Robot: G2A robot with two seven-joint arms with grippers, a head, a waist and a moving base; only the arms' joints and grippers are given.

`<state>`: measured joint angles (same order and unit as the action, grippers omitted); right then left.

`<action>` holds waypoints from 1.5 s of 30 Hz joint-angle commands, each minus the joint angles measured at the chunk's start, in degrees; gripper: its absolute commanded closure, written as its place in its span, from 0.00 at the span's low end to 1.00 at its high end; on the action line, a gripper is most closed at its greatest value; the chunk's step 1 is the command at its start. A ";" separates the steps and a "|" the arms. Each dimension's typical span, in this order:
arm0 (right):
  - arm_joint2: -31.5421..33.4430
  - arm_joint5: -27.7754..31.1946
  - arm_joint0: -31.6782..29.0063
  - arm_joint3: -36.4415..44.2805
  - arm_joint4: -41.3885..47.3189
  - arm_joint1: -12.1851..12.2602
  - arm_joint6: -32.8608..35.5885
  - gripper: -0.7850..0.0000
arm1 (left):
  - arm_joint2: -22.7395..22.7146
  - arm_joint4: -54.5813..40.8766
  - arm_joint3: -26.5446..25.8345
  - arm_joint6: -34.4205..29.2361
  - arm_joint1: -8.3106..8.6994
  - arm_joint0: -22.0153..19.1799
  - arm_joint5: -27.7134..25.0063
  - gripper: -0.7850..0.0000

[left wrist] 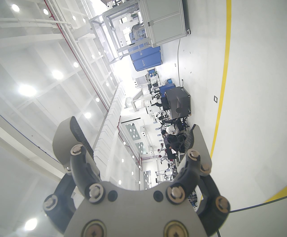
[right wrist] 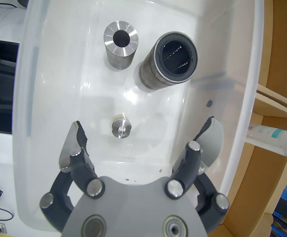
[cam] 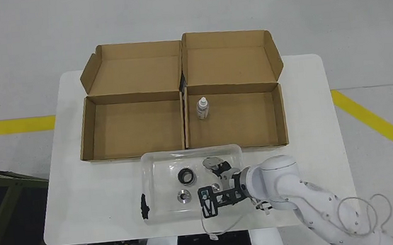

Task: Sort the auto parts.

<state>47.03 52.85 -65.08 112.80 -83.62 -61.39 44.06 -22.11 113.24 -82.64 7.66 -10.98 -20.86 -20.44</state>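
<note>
The right jaws stood wide open over the clear plastic tub (right wrist: 246, 89) on the white worktop (cam: 309, 111), above a small silver hexagonal fitting (right wrist: 121, 129). Beyond it sat a plain steel sleeve with a dark bore (right wrist: 121, 48), just beside a larger black-ended metal linear bearing (right wrist: 170, 65). The left jaws, open and empty, pointed at the room. A small white bottle (cam: 203, 108) stood in an open brown cardboard box (cam: 246, 121).
</note>
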 commanded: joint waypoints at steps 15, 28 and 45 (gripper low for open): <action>-3.53 0.41 2.78 -3.33 -0.29 -0.85 1.74 0.25 | 0.00 0.00 0.00 0.00 0.00 0.00 0.00 0.00; -4.54 1.42 3.45 -3.66 0.99 -0.95 4.37 0.61 | 0.00 0.00 0.00 0.00 0.00 0.00 0.00 0.00; -2.49 1.87 4.42 0.65 4.24 -0.51 2.11 1.00 | 0.00 0.00 0.00 0.00 0.00 0.00 0.00 0.00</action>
<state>44.30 54.74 -60.76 113.35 -79.61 -61.92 46.57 -22.11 113.24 -82.64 7.66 -10.98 -20.86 -20.44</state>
